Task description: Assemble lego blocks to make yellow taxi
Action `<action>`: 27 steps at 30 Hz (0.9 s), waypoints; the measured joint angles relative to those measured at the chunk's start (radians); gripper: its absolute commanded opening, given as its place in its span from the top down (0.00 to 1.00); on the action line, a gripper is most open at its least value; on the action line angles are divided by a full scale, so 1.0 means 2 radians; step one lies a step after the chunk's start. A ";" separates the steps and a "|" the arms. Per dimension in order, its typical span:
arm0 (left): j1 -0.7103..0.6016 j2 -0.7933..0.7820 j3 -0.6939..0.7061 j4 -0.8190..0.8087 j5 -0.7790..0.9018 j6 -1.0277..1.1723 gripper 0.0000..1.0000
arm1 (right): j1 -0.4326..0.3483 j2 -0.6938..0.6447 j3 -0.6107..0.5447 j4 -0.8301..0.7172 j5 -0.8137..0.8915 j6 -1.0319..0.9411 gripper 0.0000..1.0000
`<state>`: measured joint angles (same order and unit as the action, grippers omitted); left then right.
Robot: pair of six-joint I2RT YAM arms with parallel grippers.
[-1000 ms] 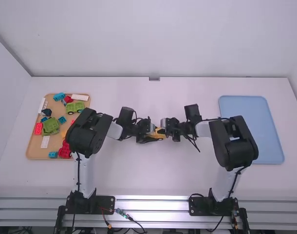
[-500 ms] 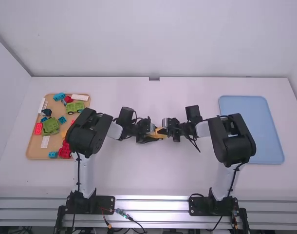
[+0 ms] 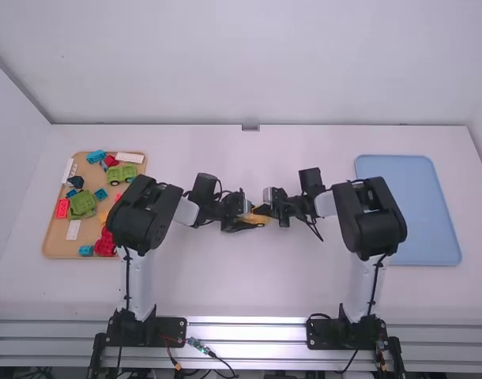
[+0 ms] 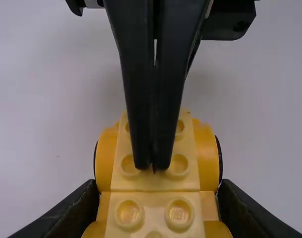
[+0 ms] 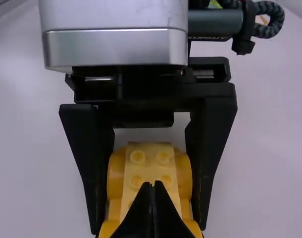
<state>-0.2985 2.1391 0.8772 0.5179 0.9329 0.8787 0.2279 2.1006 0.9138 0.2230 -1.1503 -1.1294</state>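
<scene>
"Where's the taxi?"

"The yellow toy car is at the middle of the table, between the two arms, with round studs along its top."

"Who has it?"

"The left gripper. Its fingers stand apart by the car's width, one against each side."

"And the right gripper?"

"Closed, its two fingers pressed together with nothing between them. The tips are right at the studs on top of the car. I can't tell if they press on it."

"What's in the tan tray?"

"That one is on the left side of the table, and the left arm hides part of it. At its far edge are a blue block and a white strip, with a small red block just nearer. A green toy car sits at the far right."

"Further left?"

"Another white strip, near a dark block. A bigger green piece lies around the middle, with a red brick just left of it."

"And at the near end?"

"A lumpy red piece, with a small blue brick to its left."

"Any other tray?"

"A blue tray on the right side."
</scene>
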 measured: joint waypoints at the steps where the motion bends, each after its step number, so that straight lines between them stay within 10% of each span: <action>1: 0.000 0.000 0.000 0.000 -0.001 0.000 0.54 | 0.000 0.002 0.000 0.000 -0.004 -0.004 1.00; 27: 0.000 0.000 0.000 0.000 -0.001 -0.004 0.56 | 0.000 0.005 -0.006 -0.002 -0.016 -0.039 1.00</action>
<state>-0.2985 2.1395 0.8768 0.5179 0.9302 0.8715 0.2279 2.1113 0.9009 0.2192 -1.1831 -1.2072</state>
